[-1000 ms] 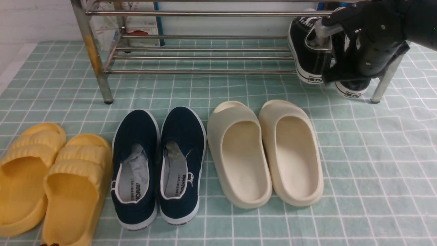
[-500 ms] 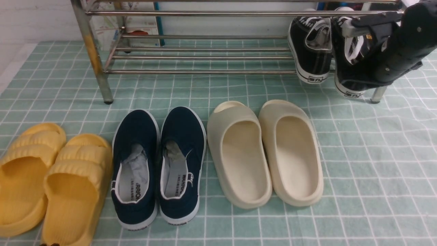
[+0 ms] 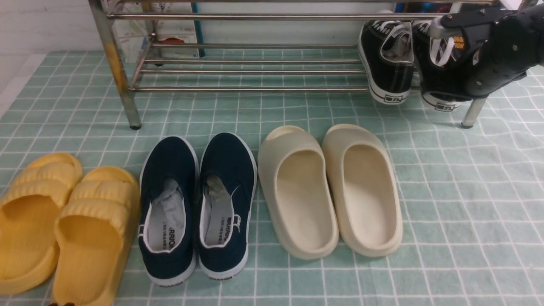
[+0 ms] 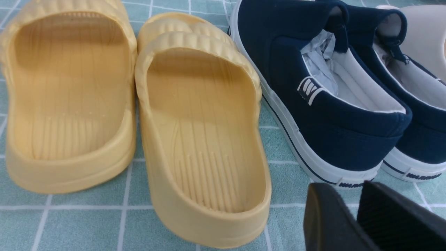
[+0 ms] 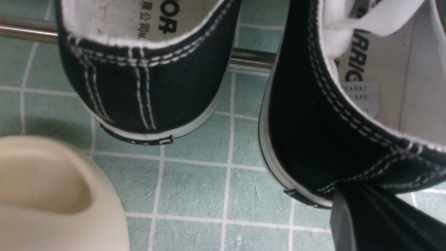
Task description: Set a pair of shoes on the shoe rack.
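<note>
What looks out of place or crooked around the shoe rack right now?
The two black sneakers at the right end of the shoe rack sit askew. Their heels overhang the front bar and tip down, the right sneaker lower, with the right gripper at its heel.

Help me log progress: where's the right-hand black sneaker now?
Front view: the right-hand black sneaker sits at the shoe rack's far right end, beside its twin, heel toward camera.
</note>
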Available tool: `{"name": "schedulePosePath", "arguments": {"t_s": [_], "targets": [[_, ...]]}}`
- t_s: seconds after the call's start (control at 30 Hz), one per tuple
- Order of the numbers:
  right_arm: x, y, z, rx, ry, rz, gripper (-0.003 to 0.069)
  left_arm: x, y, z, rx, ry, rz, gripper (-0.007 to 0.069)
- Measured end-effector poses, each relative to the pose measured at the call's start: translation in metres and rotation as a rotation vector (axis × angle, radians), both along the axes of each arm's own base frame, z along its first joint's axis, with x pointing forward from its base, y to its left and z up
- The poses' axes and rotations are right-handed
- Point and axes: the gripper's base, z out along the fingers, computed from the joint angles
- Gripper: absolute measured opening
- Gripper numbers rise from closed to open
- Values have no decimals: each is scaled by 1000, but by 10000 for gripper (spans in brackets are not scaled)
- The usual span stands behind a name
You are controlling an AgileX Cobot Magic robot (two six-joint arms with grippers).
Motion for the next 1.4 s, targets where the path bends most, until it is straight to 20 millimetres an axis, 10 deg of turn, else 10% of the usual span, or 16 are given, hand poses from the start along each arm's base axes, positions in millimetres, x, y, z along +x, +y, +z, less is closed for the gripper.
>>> {"name": "schedulePosePath", "arguments": {"t_s": [0.23, 0.4, 0.57, 0.83, 1.13, 1.23, 1.4], "targets": [[-4, 0, 6, 38, 10, -29, 4, 0, 0, 0, 0, 0, 0, 166], [-31, 6, 46, 59, 6, 45, 6, 0, 0, 0, 0, 0, 0, 169], [-91, 21, 83, 49, -6, 185, 9, 0, 0, 0, 0, 0, 0, 171], [-247, -5, 105, 78, -249, 218, 11, 0, 0, 0, 0, 0, 0, 181], [-396, -37, 33, 178, -945, 204, 11, 0, 0, 0, 0, 0, 0, 186], [-397, -37, -1, 273, -905, 168, 11, 0, 0, 0, -2, -2, -1, 190], [-394, -37, -3, 328, -918, 146, 14, 0, 0, 0, -1, -5, -1, 197]]}}
